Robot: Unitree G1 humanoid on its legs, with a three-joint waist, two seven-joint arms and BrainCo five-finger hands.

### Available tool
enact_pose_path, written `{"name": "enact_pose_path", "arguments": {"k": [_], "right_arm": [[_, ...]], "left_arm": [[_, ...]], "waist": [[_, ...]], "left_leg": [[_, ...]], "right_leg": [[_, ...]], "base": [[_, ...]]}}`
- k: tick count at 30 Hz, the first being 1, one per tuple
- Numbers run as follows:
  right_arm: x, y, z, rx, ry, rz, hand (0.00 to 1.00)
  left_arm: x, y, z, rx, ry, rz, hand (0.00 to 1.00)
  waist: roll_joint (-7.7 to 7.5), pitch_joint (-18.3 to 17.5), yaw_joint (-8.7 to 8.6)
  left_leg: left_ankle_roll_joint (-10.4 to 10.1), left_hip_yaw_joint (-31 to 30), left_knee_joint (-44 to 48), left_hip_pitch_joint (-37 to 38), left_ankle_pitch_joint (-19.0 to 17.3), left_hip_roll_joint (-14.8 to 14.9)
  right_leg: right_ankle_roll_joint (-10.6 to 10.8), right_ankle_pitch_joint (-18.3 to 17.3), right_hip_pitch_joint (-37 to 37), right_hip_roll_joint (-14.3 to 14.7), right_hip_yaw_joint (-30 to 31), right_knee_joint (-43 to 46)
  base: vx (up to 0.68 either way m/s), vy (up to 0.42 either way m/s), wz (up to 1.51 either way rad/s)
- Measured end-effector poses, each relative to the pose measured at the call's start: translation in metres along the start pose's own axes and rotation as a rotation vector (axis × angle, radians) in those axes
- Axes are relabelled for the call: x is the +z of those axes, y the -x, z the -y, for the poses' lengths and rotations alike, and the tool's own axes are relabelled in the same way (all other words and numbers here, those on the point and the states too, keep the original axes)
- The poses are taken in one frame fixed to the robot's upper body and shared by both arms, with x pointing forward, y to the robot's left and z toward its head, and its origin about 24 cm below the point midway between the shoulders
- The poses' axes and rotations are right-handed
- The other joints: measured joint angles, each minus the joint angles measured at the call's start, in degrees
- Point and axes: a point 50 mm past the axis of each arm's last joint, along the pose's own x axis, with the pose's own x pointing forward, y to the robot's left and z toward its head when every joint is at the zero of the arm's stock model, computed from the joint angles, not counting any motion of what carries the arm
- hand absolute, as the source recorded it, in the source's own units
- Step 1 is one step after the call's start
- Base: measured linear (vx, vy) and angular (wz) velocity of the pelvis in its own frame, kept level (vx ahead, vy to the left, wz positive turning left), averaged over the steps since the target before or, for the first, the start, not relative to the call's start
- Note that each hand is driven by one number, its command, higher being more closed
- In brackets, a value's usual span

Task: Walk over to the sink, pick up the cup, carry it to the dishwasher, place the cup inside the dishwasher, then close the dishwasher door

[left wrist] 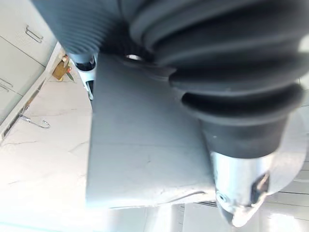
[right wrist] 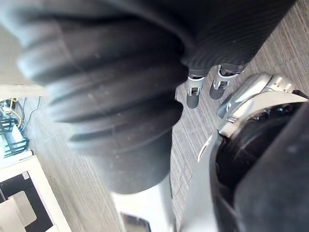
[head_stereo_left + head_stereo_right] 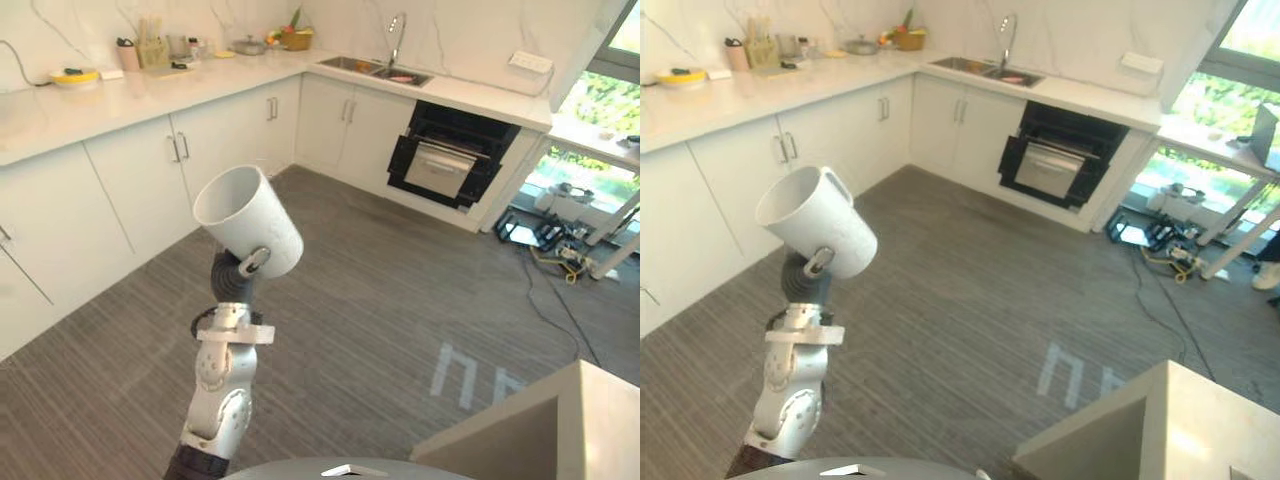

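A white cup (image 3: 248, 220) is held up in front of me, tilted with its mouth toward the upper left. My left hand (image 3: 240, 272) is shut on it from below, thumb against its side. In the left wrist view the cup's white wall (image 1: 140, 145) lies right against the hand's dark cover. The dishwasher (image 3: 450, 155) is far off under the back counter, dark inside, its door hanging partly open. The sink (image 3: 372, 68) with its faucet (image 3: 397, 35) sits on the counter just left of it. My right hand (image 2: 193, 92) hangs over the grey floor with its fingers relaxed.
White cabinets (image 3: 180, 150) run along the left and back walls, with kitchen items on the counter. Cables and gear (image 3: 560, 245) lie on the floor by the window at right. A beige block's corner (image 3: 540, 420) stands close at the lower right. Striped grey floor stretches to the dishwasher.
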Motion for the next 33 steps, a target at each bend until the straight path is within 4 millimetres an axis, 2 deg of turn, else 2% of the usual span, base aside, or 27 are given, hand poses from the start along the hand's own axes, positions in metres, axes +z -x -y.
{"name": "enact_pose_path", "arguments": {"k": [1, 2, 3, 4, 5, 7, 9, 10, 12, 13, 14, 15, 16, 17, 18, 19, 20, 21, 22, 23, 24, 25, 27, 28, 30, 32, 33], "right_arm": [[0.002, 0.000, -0.001, 0.021, -0.008, 0.001, 0.00], [0.003, 0.000, -0.002, 0.057, -0.006, -0.006, 0.00], [0.007, -0.001, -0.002, 0.077, 0.025, -0.015, 0.00], [0.014, -0.003, -0.003, 0.101, 0.057, -0.018, 0.00], [0.016, -0.003, -0.002, 0.100, 0.064, -0.016, 0.00], [0.022, -0.003, 0.000, 0.097, 0.069, -0.010, 0.00], [0.031, -0.006, -0.003, 0.108, 0.080, 0.006, 0.00], [0.038, -0.008, -0.002, 0.109, 0.092, 0.015, 0.00], [0.047, -0.009, 0.002, 0.093, 0.103, 0.022, 0.00], [0.051, -0.013, -0.003, 0.104, 0.096, 0.039, 0.00], [0.048, -0.013, -0.005, 0.109, 0.091, 0.033, 0.00], [0.044, -0.013, -0.006, 0.115, 0.082, 0.021, 0.00], [0.042, -0.015, -0.007, 0.112, 0.076, 0.011, 0.00], [0.037, -0.014, -0.006, 0.107, 0.068, -0.001, 0.00], [0.029, -0.012, -0.003, 0.096, 0.053, -0.014, 0.00], [0.032, -0.012, -0.004, 0.100, 0.059, 0.003, 0.00], [0.035, -0.011, -0.001, 0.093, 0.056, 0.033, 0.00], [0.038, -0.011, -0.002, 0.096, 0.046, 0.063, 0.00], [0.039, -0.012, -0.004, 0.103, 0.051, 0.076, 0.00], [0.040, -0.013, -0.010, 0.125, 0.058, 0.099, 0.00], [0.041, -0.014, -0.016, 0.147, 0.066, 0.119, 0.00], [0.041, -0.014, -0.018, 0.154, 0.066, 0.127, 0.00], [0.046, -0.015, -0.027, 0.187, 0.053, 0.174, 0.00], [0.047, -0.014, -0.027, 0.190, 0.044, 0.186, 0.00], [0.046, -0.014, -0.029, 0.192, -0.012, 0.214, 0.00], [0.048, -0.014, -0.032, 0.198, -0.045, 0.245, 0.00], [0.044, -0.012, -0.028, 0.175, -0.091, 0.271, 0.00]], "left_arm": [[0.003, 0.003, -0.003, 0.014, 0.012, 0.007, 1.00], [0.007, 0.007, -0.007, 0.024, 0.033, 0.016, 1.00], [0.006, 0.011, -0.010, 0.047, 0.039, 0.008, 1.00], [0.005, 0.018, -0.014, 0.077, 0.043, -0.008, 1.00], [0.003, 0.021, -0.016, 0.093, 0.045, -0.017, 1.00], [-0.001, 0.029, -0.025, 0.112, 0.029, -0.051, 1.00], [-0.004, 0.032, -0.035, 0.133, 0.017, -0.071, 1.00], [-0.006, 0.036, -0.041, 0.156, 0.005, -0.084, 1.00], [-0.011, 0.044, -0.049, 0.201, -0.007, -0.110, 1.00], [-0.013, 0.048, -0.059, 0.240, -0.028, -0.125, 1.00], [-0.011, 0.051, -0.063, 0.255, -0.043, -0.126, 1.00], [-0.011, 0.055, -0.067, 0.263, -0.055, -0.133, 1.00], [-0.013, 0.058, -0.069, 0.251, -0.065, -0.159, 1.00], [-0.014, 0.059, -0.070, 0.241, -0.072, -0.179, 1.00], [-0.014, 0.058, -0.070, 0.216, -0.077, -0.192, 1.00], [-0.014, 0.053, -0.067, 0.183, -0.074, -0.186, 1.00], [-0.014, 0.046, -0.064, 0.145, -0.069, -0.168, 1.00], [-0.009, 0.039, -0.057, 0.106, -0.060, -0.138, 1.00], [-0.006, 0.036, -0.054, 0.087, -0.059, -0.127, 1.00], [-0.004, 0.034, -0.049, 0.053, -0.058, -0.122, 1.00], [-0.003, 0.032, -0.042, 0.026, -0.046, -0.120, 1.00], [-0.004, 0.031, -0.038, 0.011, -0.037, -0.119, 1.00], [-0.010, 0.023, -0.023, -0.054, -0.004, -0.125, 1.00], [-0.011, 0.021, -0.020, -0.070, -0.007, -0.125, 1.00], [-0.015, 0.009, -0.011, -0.118, 0.005, -0.122, 1.00], [-0.018, 0.002, -0.007, -0.138, 0.018, -0.116, 1.00], [-0.018, 0.003, -0.007, -0.141, 0.023, -0.115, 1.00]], "waist": [[0.25, 0.1, 0.36], [1.40, 0.8, 0.97], [1.48, 1.1, 1.19], [2.23, 1.3, 1.74], [2.70, 1.5, 2.01], [3.34, 2.5, 2.41], [2.77, 4.2, 2.62], [3.78, 5.1, 2.84], [6.13, 5.7, 4.01], [7.17, 7.5, 5.01], [6.43, 7.8, 5.13], [5.44, 8.0, 5.70], [3.82, 7.4, 5.43], [2.92, 6.7, 5.34], [0.85, 5.3, 5.05], [0.14, 4.7, 4.57], [0.94, 4.4, 4.29], [0.49, 4.2, 4.53], [0.60, 4.2, 4.55], [0.89, 4.4, 4.36], [1.26, 4.3, 4.31], [1.27, 4.3, 4.22], [1.31, 4.4, 3.41], [1.40, 4.4, 3.13], [2.93, 5.2, 0.73], [3.99, 5.8, 0.26], [3.57, 5.4, -0.02]], "left_leg": [[-0.6, 0.0, 4.5, -1.1, -2.6, 1.9], [-0.5, -2.1, 18.3, -5.8, -5.7, 5.5], [2.3, -6.4, 31.8, -12.2, -4.4, 7.7], [3.6, -8.9, 41.2, -17.2, -3.2, 8.9], [3.2, -9.5, 43.7, -18.7, -4.1, 8.9], [3.2, -9.0, 40.4, -20.5, -8.4, 5.4], [3.0, -9.3, 28.2, -20.7, -8.3, 0.3], [2.0, -11.6, 16.9, -20.6, -5.2, -2.4], [-0.3, -15.2, 10.9, -19.2, 0.9, -3.8], [-0.3, -16.2, 17.2, -20.3, -2.9, -3.5], [0.0, -16.2, 20.4, -21.1, -5.1, -3.8], [3.1, -16.3, 26.3, -23.4, -7.2, -5.0], [7.1, -16.0, 29.5, -23.8, -9.7, -6.5], [7.7, -15.1, 28.6, -23.3, -10.1, -8.2], [8.2, -13.8, 25.9, -21.8, -10.2, -10.9], [10.4, -13.6, 24.4, -20.0, -10.2, -12.2], [11.5, -13.3, 23.1, -17.5, -10.6, -13.2], [11.8, -12.3, 20.3, -14.2, -11.7, -14.7], [11.7, -12.1, 18.9, -12.5, -12.1, -15.5], [12.2, -12.3, 15.7, -8.4, -12.4, -16.1], [12.6, -12.7, 12.3, -4.1, -12.3, -16.1], [12.6, -13.1, 10.6, -2.3, -12.3, -16.1], [12.6, -15.8, 5.7, 3.9, -12.7, -16.1], [12.6, -16.8, 4.9, 5.3, -12.8, -16.0], [11.7, -21.8, 1.7, 10.6, -14.2, -13.2], [11.3, -23.7, 2.1, 13.1, -15.8, -10.9], [10.8, -24.9, 4.2, 15.2, -17.9, -10.6]], "right_leg": [[-0.4, -0.9, 0.0, 0.7, 0.4, 1.3], [-1.7, -2.2, -0.3, 1.9, 1.2, 4.5], [-2.1, -4.6, -0.8, 1.9, 0.9, 7.9], [-2.2, -6.0, -0.3, 1.9, 1.0, 9.5], [-2.3, -6.5, 0.2, 1.8, 1.0, 9.6], [-1.3, -7.7, 2.2, 0.4, 0.8, 9.3], [-0.4, -8.3, 3.6, -1.6, 0.9, 8.2], [0.1, -8.4, 4.6, -2.3, 1.0, 6.1], [1.7, -8.0, 8.1, -0.6, 2.4, 1.3], [2.8, -9.6, 8.5, 1.0, 4.1, 7.4], [2.5, -9.8, 9.5, 1.5, 4.5, 8.4], [1.2, -13.2, 11.3, 0.8, 3.8, 7.6], [2.3, -15.9, 12.1, -0.9, 3.7, 6.8], [2.6, -16.7, 12.1, -2.7, 3.7, 6.6], [3.6, -16.7, 12.0, -4.6, 3.8, 8.7], [4.9, -15.8, 10.0, -6.2, 4.0, 14.6], [9.9, -13.0, 6.5, -7.7, 5.4, 24.0], [13.5, -8.4, 1.1, -9.3, 6.9, 36.3], [14.6, -4.7, -1.7, -9.5, 8.6, 42.1], [14.3, -3.0, -6.1, -8.0, 10.8, 51.1], [12.8, -3.5, -9.7, -6.2, 10.0, 56.0], [11.4, -4.3, -11.4, -5.5, 8.6, 57.0], [6.0, -7.8, -19.0, -5.4, 1.5, 54.4], [4.7, -8.6, -20.7, -5.6, 0.1, 52.3], [1.1, -8.7, -24.7, -4.8, -3.9, 36.1], [1.7, -3.6, -24.9, -2.9, -2.4, 21.2], [2.7, -0.1, -24.2, -2.7, 0.3, 9.3]], "base": [[0.08, -0.070, -0.43], [0.11, -0.100, -0.20], [0.14, -0.065, -0.13], [0.14, -0.020, 0.01], [0.14, 0.064, 0.02], [0.18, 0.120, 0.20], [0.24, 0.224, 0.15], [0.20, 0.236, -0.06], [0.31, 0.253, -0.38], [0.46, 0.223, -0.50], [0.46, 0.082, -0.45], [0.29, 0.107, -0.22], [0.27, 0.159, -0.13], [0.34, 0.215, 0.00], [0.33, 0.138, 0.08], [0.46, 0.192, 0.09], [0.46, 0.228, -0.03], [0.54, 0.279, -0.15], [0.52, 0.217, -0.18], [0.42, 0.146, -0.07], [0.34, 0.088, 0.02], [0.43, 0.061, 0.24], [0.57, 0.037, 0.54], [0.58, -0.004, 0.83], [0.60, -0.051, 1.13], [0.64, -0.146, 0.99], [0.70, -0.200, 0.78]]}}
